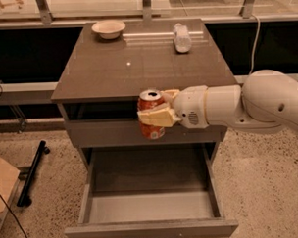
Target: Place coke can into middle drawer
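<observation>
**Can gripped above the open drawer**

The white arm's (266, 103) pale two-finger gripper (154, 114) is clamping the small red-orange coke can (152, 132), holding it upright just in front of the grey-brown cabinet's (137, 62) front edge. The wide, shallow middle drawer (150, 231) is standing pulled out of the cabinet, below the can. A pale bowl (108, 29) and a clear whitish plastic bottle (182, 37) are sitting at the back of the cabinet's top.

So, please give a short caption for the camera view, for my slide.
The gripper holds the coke can upright above the open middle drawer.
</observation>
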Tool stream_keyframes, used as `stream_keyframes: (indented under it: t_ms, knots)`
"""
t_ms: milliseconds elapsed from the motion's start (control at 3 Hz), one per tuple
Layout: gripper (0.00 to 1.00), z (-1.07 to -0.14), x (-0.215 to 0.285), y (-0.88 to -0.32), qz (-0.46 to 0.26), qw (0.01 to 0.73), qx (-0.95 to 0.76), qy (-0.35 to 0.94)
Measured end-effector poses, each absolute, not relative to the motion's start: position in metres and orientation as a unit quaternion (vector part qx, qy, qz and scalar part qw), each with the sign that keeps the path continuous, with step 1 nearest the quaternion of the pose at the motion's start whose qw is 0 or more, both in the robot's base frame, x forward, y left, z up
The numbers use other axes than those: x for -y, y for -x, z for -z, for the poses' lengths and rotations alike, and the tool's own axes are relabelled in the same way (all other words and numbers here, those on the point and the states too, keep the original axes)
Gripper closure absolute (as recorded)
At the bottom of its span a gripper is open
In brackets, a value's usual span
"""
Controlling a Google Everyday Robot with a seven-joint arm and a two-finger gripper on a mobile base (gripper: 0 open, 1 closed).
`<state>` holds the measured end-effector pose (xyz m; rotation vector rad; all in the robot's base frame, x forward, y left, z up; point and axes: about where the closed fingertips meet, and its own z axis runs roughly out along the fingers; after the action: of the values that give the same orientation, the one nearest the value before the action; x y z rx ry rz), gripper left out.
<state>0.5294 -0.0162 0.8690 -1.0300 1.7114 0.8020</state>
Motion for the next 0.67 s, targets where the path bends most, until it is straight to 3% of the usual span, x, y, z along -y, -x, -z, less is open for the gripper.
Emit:
stream_keyframes:
  t_ms: [667]
  knots:
    - [1.0,-0.852,0.002,-0.531,-0.325,0.467,-0.684,0.457]
